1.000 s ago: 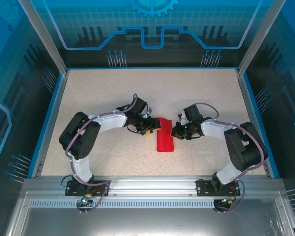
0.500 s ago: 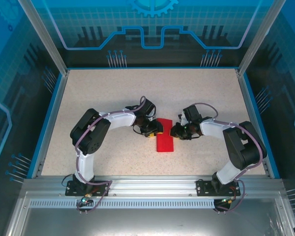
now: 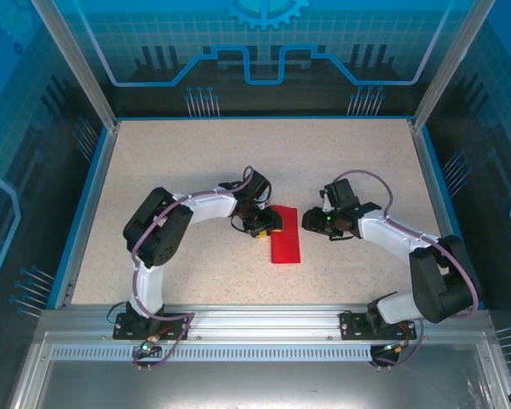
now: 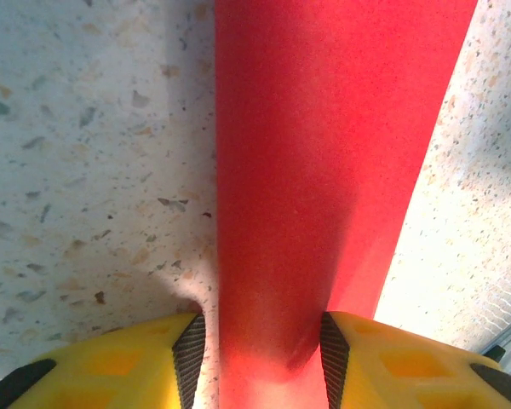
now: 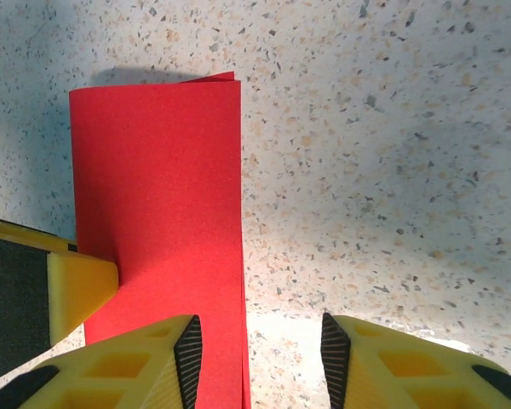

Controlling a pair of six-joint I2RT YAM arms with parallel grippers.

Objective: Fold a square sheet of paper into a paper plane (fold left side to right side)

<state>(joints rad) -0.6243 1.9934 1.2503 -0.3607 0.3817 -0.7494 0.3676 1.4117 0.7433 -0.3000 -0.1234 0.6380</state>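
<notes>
Left wrist, left pincer [image 4: 262,345] parted astride folded square sheet of paper [image 4: 315,170], right pincer [image 5: 262,341] open at its edge

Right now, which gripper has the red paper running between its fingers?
The left gripper: the red paper fills the gap between its fingers. The right gripper stands open over mostly bare table, with only the paper's edge inside its gap.

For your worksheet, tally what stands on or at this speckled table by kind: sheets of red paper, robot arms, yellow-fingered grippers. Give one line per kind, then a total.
Red paper, folded: 1
Robot arms: 2, the left arm and the right arm
Yellow-fingered grippers: 2, the left gripper and the right gripper
Total: 5
</notes>
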